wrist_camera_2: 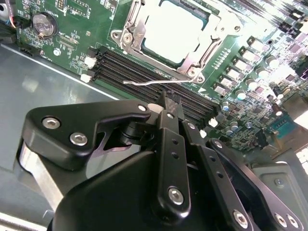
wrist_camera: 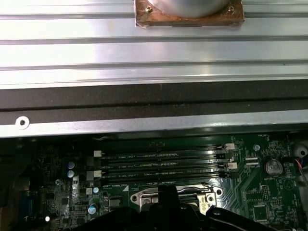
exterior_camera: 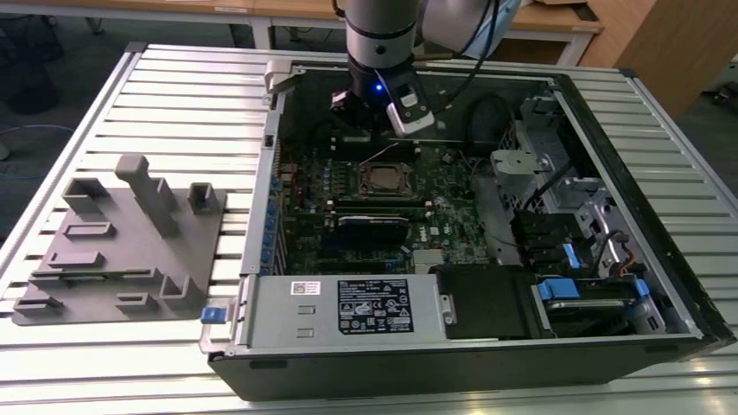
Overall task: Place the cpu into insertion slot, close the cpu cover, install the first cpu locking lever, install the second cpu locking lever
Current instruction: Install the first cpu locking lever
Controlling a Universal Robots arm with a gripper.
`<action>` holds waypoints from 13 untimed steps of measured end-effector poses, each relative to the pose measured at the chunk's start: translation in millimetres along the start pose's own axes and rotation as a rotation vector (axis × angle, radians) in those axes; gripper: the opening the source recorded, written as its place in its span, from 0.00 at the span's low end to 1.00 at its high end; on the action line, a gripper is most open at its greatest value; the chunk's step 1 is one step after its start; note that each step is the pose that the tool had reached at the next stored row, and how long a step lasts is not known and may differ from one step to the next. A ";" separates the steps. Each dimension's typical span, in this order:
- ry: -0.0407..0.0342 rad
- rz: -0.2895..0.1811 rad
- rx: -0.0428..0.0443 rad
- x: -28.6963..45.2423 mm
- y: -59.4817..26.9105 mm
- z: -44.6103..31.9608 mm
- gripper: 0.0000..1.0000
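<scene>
Gripper (wrist_camera_2: 166, 99) has its fingers pinched narrow w/ nothing held, hovering inside the open PC case (exterior_camera: 461, 373) over the green board (exterior_camera: 452, 226). In the second wrist view I see the cpu (wrist_camera_2: 175, 30) seated in the insertion slot (exterior_camera: 384, 177), w/ the cpu cover (wrist_camera_2: 132, 36) lying flat over it. A wire locking lever (wrist_camera_2: 154, 82) sticks out loose, just beside the gripper tip.

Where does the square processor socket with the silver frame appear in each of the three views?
Exterior view: the socket sits on the green board, inside the open computer case.
Second wrist view: the socket lies beyond the gripper, its metal top shining.
First wrist view: the socket peeks out behind the gripper.
Shared landmark: the long black memory slots beside it, seen in both wrist views.
</scene>
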State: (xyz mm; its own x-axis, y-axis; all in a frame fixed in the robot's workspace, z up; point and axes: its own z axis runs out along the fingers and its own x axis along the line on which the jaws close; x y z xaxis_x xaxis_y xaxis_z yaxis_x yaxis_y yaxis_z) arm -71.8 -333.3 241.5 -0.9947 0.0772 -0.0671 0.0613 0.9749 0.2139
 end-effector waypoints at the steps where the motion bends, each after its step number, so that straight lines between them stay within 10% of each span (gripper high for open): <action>1: 0.0000 0.000 -0.0001 -0.2 0.0 0.6 0.11; 13: -0.0001 0.000 -0.0003 -3.7 -0.9 5.9 0.11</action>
State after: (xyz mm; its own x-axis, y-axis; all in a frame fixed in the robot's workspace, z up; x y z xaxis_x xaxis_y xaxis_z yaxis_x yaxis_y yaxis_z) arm -67.7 -333.2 235.8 -0.9947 0.0771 -0.0673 0.0611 0.9749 0.2142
